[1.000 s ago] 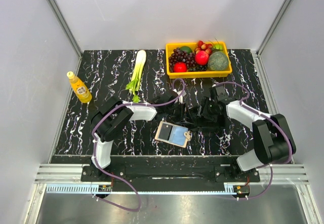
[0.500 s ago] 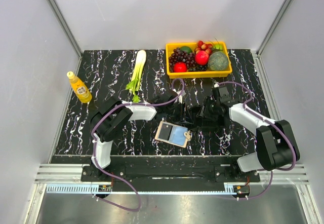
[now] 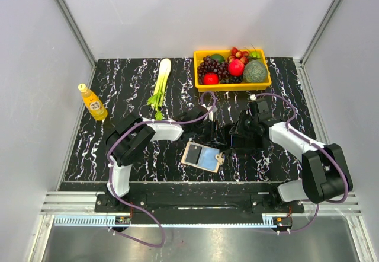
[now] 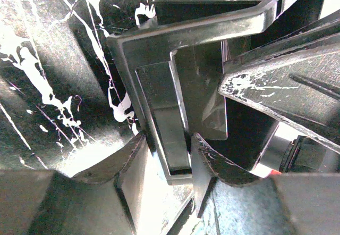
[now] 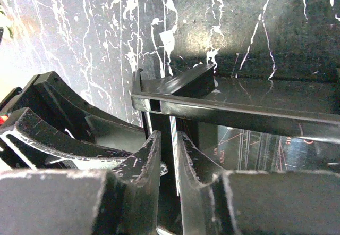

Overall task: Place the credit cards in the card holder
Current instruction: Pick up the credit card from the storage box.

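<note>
1. Lying on the black marbled worktop [image 3: 124,90], a small wooden-edged board is seen at about 6 o'clock of the worktop's middle, with a dark grey card on the 9 o'clock side and a light blue card on the 3 o'clock side.
2. The left claw is gripping the card holder; the right claw is placed right at it.
3. The left claw [image 3: 217,133] is reached in from 9 o'clock and the right claw [image 3: 233,136] from 3 o'clock, so that they meet tip to tip near the worktop's middle.
4. In the left wrist view, the left claw [image 4: 167,139] is closed narrowly on a bar of the black card holder; the bar fills the gap between the fingers [image 4: 130,158].
5. In the right wrist view, the right claw [image 5: 169,136] is held at a narrow gap below the card holder's crossbar [image 5: 175,86].
6. A thin card [image 5: 173,155] is seen edge-on, upright, between the right fingers [image 5: 151,150]; whether it is pinched cannot be told, nor can any print on it be read.
7. A yellow basket [image 3: 232,86] of fruit is set at 1 o'clock on the worktop, well apart from the claws.
8. A green stalk vegetable [image 3: 160,84] is laid at 11 o'clock, and an orange bottle [image 3: 93,102] is stood at 9 o'clock near the worktop's edge.
</note>
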Controlling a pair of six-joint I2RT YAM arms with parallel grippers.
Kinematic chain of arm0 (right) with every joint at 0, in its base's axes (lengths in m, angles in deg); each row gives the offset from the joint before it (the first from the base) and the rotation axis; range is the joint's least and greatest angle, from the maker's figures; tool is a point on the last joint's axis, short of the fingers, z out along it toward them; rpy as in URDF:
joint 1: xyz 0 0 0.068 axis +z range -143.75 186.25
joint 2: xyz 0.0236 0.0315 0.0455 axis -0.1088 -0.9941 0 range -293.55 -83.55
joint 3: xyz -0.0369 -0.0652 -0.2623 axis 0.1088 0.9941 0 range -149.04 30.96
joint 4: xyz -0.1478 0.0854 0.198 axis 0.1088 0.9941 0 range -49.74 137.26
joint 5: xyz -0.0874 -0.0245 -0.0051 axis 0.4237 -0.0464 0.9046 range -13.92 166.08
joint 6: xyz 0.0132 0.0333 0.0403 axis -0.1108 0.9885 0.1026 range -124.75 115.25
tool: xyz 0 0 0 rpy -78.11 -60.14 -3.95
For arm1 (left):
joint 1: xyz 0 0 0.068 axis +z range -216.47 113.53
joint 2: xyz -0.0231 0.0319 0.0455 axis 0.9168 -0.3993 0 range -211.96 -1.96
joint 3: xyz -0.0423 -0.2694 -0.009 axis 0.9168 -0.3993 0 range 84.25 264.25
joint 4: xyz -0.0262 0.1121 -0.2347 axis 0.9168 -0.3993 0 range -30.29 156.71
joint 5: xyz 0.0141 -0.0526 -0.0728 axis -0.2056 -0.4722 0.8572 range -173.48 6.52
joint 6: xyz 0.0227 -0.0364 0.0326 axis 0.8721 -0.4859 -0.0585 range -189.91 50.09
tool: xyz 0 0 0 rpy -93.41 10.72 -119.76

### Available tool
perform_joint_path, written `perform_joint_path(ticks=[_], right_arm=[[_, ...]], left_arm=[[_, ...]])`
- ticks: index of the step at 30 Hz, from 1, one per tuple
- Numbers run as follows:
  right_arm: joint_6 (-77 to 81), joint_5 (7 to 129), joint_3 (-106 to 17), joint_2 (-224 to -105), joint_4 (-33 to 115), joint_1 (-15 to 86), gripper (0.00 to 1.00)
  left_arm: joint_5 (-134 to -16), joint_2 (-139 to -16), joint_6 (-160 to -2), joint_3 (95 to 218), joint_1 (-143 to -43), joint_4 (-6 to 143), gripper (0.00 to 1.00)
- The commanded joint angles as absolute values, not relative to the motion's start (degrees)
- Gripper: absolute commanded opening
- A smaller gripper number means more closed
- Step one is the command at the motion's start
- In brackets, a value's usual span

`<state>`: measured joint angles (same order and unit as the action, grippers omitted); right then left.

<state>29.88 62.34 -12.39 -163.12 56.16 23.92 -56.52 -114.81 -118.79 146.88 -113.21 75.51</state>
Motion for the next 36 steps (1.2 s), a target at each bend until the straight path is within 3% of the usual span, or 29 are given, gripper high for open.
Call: perform_joint_path(ticks=[1, 3, 6, 15, 17, 23, 28, 32, 36], right_arm=[[29.88, 60.52, -13.16, -163.89, 54.06, 24.35, 0.22], [29.61, 60.34, -13.25, -163.97, 54.06, 24.44, 0.13], [29.18, 60.78, -13.78, -164.94, 54.67, 24.35, 0.20], [27.68, 59.47, -14.31, -165.56, 55.12, 24.35, 0.14], [27.85, 58.76, -14.30, -163.98, 54.94, 24.35, 0.29], [28.56, 57.71, -14.13, -162.83, 54.50, 24.35, 0.33], [29.00, 56.65, -13.78, -165.73, 53.45, 24.35, 0.31], [29.26, 56.04, -13.51, -165.73, 52.30, 24.35, 0.21], [29.08, 55.51, -13.69, -165.29, 52.04, 24.35, 0.18]], left_arm=[[-57.29, -112.87, -116.23, 147.27, -113.75, 75.94, 0.34], [-57.29, -112.87, -116.23, 147.27, -113.67, 75.94, 0.34], [-57.20, -112.96, -116.40, 147.18, -113.67, 76.20, 0.34], [-56.94, -113.05, -116.49, 147.18, -113.58, 76.38, 0.34], [-57.02, -112.96, -116.58, 147.09, -113.58, 76.46, 0.34], [-56.94, -113.14, -116.66, 147.27, -113.40, 76.55, 0.34], [-56.67, -113.14, -116.84, 146.92, -113.23, 76.90, 0.34], [-56.50, -112.96, -116.75, 146.65, -113.14, 76.90, 0.34], [-56.41, -112.96, -116.93, 146.65, -113.05, 77.17, 0.34]])
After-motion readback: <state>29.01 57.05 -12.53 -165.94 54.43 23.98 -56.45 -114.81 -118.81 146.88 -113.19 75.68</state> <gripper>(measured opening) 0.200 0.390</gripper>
